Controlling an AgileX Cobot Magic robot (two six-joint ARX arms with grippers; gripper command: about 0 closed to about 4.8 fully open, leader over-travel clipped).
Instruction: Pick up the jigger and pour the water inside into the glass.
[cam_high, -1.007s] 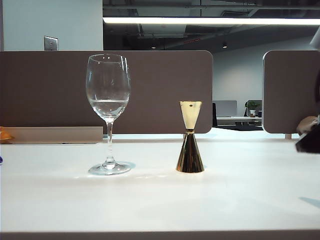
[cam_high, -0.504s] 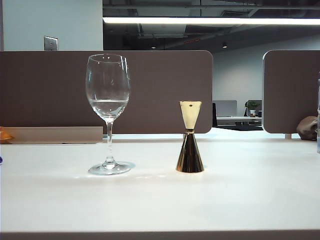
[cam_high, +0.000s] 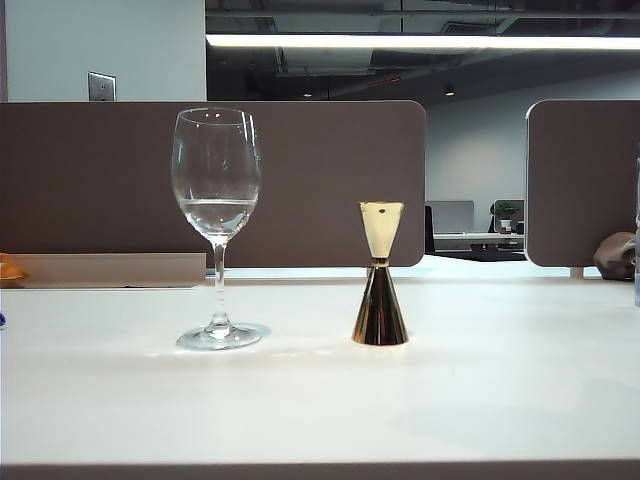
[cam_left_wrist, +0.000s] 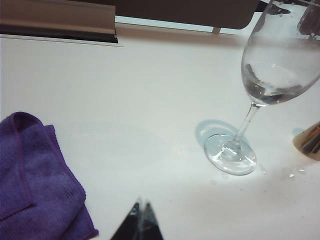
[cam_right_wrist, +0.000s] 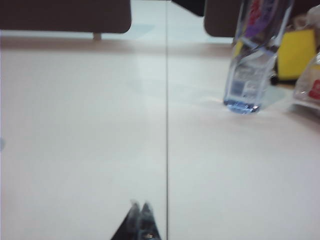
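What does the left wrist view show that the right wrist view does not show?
Only the left wrist view shows the wine glass holding a little water, a purple cloth, and an edge of the gold jigger just beside the glass's foot. Only the right wrist view shows a clear plastic bottle standing upright, with a yellow object behind it. Both show the white table and a gripper low over it, left gripper and right gripper, each with its fingers closed together and holding nothing.

One glass (cam_high: 216, 215), one jigger (cam_high: 380, 275), one purple cloth (cam_left_wrist: 37, 180), one bottle (cam_right_wrist: 254, 52).
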